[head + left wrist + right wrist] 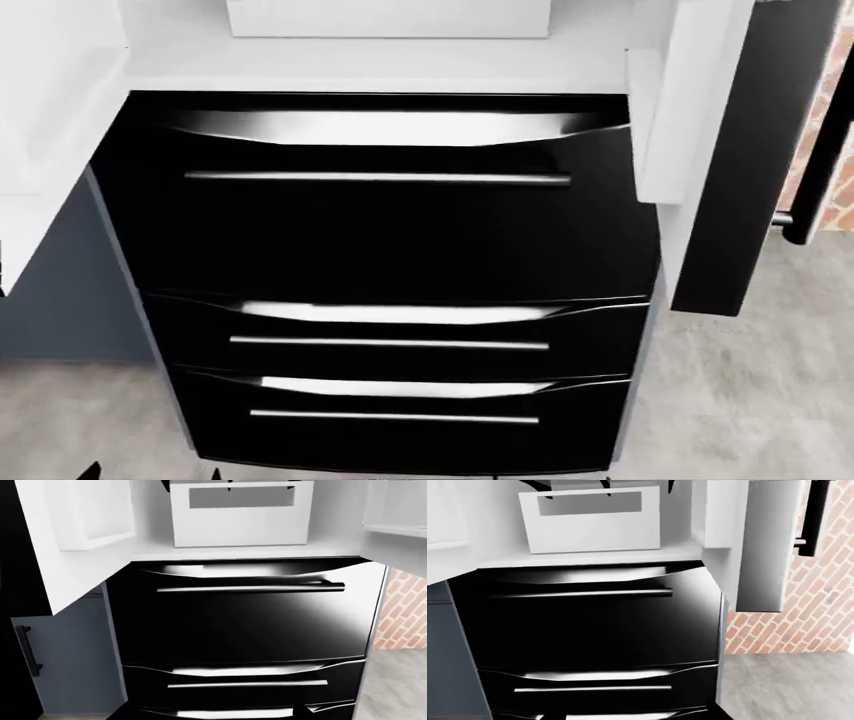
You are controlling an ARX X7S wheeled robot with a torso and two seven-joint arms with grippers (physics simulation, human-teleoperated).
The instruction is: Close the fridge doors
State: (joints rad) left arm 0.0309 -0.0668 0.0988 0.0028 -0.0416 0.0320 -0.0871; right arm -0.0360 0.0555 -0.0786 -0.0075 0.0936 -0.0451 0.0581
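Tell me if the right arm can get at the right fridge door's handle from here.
Probably yes: the right fridge door stands open, its bar handle facing outward with open floor beside it. Only the arm's gripper tips are visible.

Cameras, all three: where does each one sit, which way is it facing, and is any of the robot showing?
Head view: high up, angled down at three glossy black drawers with silver handles; open right fridge door alongside. Only the gripper tips of both arms visible.
Left wrist view: lower, facing the drawers, grey-blue cabinet door, open left fridge door. Two gripper fingertips show.
Right wrist view: facing the drawers, brick wall. Two gripper fingertips show.
Shared: both wrist views catch the white fridge bin.
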